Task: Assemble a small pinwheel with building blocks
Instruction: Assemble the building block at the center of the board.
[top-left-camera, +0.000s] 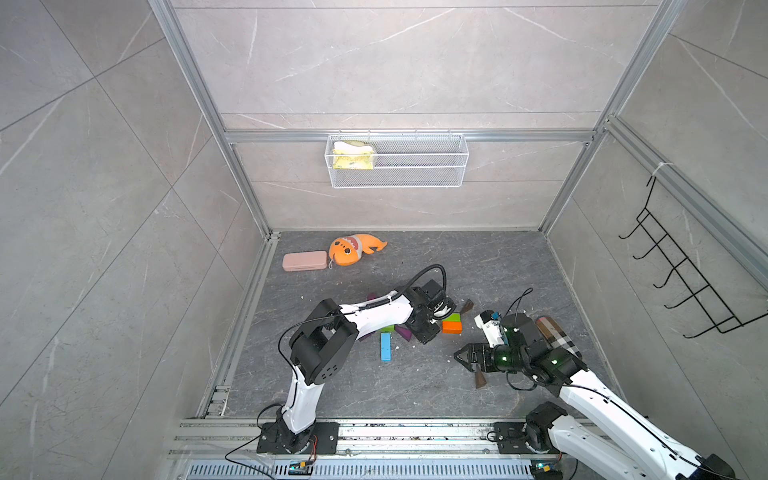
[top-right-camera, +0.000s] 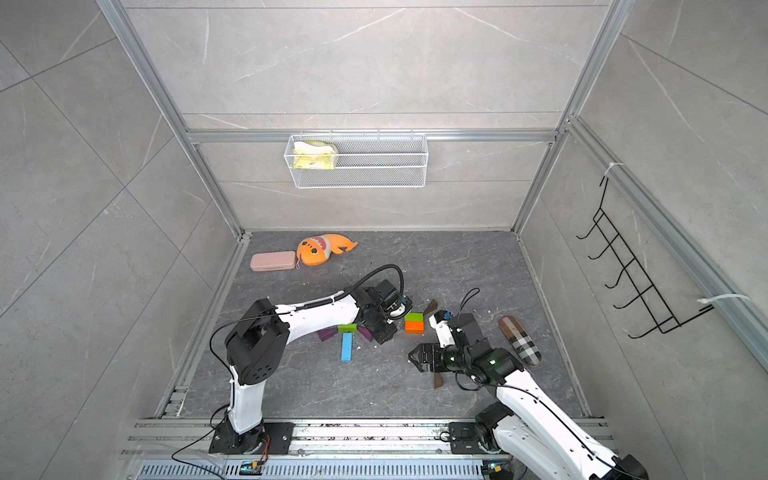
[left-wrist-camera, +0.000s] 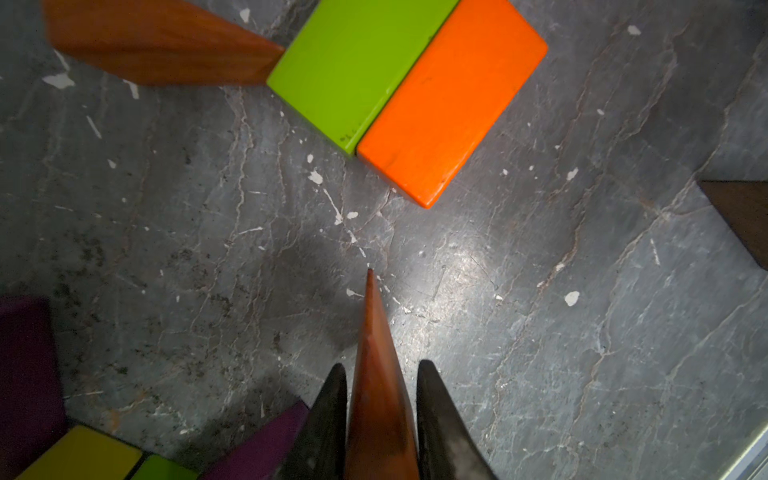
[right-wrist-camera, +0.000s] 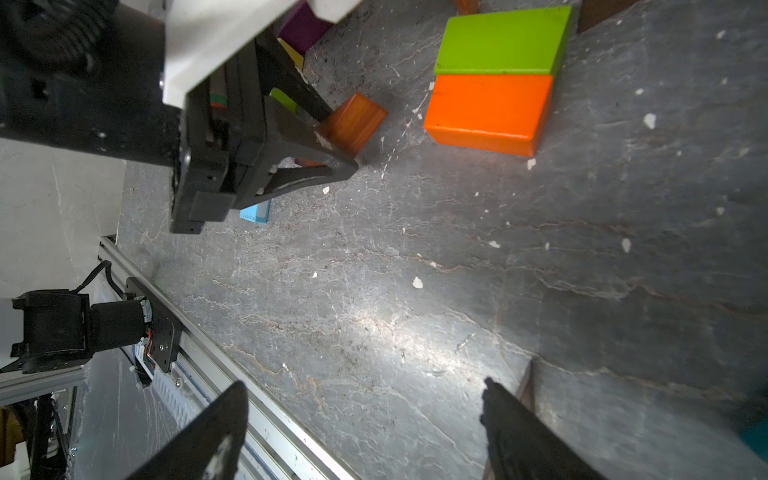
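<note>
**Top views.** The left gripper (top-left-camera: 432, 331) sits low at centre frame, just left of a green brick (top-left-camera: 453, 318) and an orange brick (top-left-camera: 451, 327). The two bricks lie side by side on the worktop (top-left-camera: 415, 386), touching. From here the wrist hides the left gripper's hold. A light-blue bar (top-left-camera: 386, 346) lies lower left of it, with purple wedges (top-right-camera: 328, 334) beside the bar. The right gripper (top-left-camera: 459, 356) stands right of centre with jaws spread. A lower brown wedge (top-left-camera: 481, 379) lies just below it, and an upper brown wedge (top-left-camera: 466, 306) lies above and right of the bricks. A pink case (top-left-camera: 304, 261) and a plush shark (top-left-camera: 351, 249) lie at the worktop's upper left, close together.

**Left wrist view.** The left gripper is clamped on a held wedge (left-wrist-camera: 376, 374), reddish-brown. Its tip points toward the orange brick and stands apart from it. The upper brown wedge touches a corner of the green brick.

**Right wrist view.** The right gripper (right-wrist-camera: 361, 386) is spread wide, with only bare worktop between its fingers
</note>
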